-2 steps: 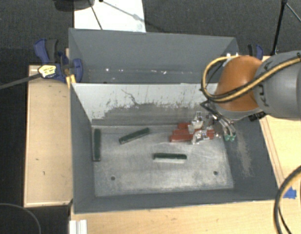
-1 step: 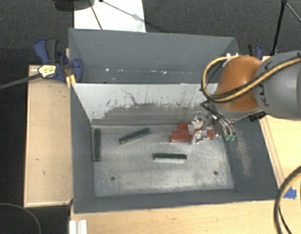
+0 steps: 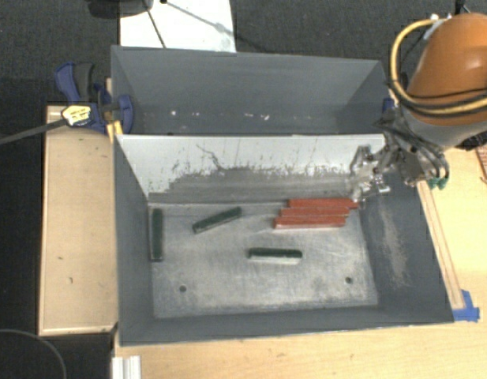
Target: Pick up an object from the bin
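1. Six small things lie on the floor of the grey metal bin, only the three reddish-brown ones touching one another.
2. Nearest the gripper is a reddish-brown block of three slats. It is long and flat and lies crosswise in the right half of the floor, just below the scratched back slope. Seams along its length show the three slats side by side.
3. The gripper hangs at the right end of that block, at the foot of the back slope and close to the bin's right wall. Its lower tip is just beside the block's end; whether it touches cannot be told.
4. Whether the pincer is apart or together cannot be told from this angle.
5. The orange cover on the arm, ringed by yellow cable, stands over the bin's right rim.
6. A slanted green bar lies left of the block, with its right end turned toward the back.
7. A left green bar lies along the foot of the left wall, pointing front to back.
8. A middle green bar lies level, near the block and in front of it, with a pale strip along its near edge.
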`<state>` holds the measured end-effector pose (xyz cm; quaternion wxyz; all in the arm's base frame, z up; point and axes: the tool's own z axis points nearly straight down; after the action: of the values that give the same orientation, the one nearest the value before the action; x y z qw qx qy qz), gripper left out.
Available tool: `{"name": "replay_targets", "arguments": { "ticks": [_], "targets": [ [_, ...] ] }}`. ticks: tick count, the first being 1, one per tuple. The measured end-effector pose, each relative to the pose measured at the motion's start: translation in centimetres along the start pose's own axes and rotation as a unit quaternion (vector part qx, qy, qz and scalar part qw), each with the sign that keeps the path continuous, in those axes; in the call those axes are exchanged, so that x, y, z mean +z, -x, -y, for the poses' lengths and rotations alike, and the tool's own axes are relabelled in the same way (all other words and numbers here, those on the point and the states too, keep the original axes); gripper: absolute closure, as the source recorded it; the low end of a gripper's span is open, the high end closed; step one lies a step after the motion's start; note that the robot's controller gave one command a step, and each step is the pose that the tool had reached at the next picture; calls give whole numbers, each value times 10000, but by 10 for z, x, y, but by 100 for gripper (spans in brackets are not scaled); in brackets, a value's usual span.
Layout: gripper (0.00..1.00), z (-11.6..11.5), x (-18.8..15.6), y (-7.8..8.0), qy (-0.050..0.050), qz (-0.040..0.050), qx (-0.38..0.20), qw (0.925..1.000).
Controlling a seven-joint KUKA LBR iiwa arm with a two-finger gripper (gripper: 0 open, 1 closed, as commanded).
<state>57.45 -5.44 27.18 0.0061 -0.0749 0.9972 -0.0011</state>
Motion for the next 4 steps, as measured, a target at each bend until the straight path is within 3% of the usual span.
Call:
{"name": "replay_targets", "arguments": {
  "ticks": [1, 2, 4],
  "targets": [
    [100, 0, 5, -1, 12, -38, -2, 10000],
    [0, -13, 112, -43, 12, -51, 1075, 9942],
    [0, -15, 117, -42, 1, -23, 1093, 9940]
  ]
}}
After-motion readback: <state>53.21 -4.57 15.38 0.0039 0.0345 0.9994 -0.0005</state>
